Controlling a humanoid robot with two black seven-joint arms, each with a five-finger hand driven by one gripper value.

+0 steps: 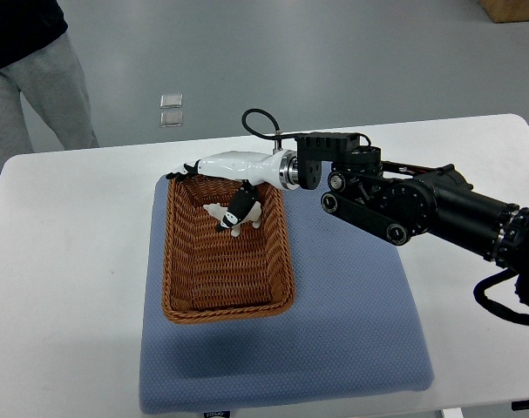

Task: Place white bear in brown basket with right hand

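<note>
The right hand [233,187] reaches in from the right and hangs over the far end of the brown basket [181,300]. A dark finger [240,206] is still over the white bear [233,215], but the hand is open and has let go. The bear is inside the basket, close to the far right corner. I cannot tell if the bear's feet touch the bottom of the basket. The basket sits on a blue mat [351,322] on a white table [64,261]. A person [24,70] stands at the far left corner.

The bear is near the rim. If the hand pulls back with the finger not fully off, it might drag the bear out again. The hand could also bump the rim and push the basket along the mat.

The left arm does not show.
</note>
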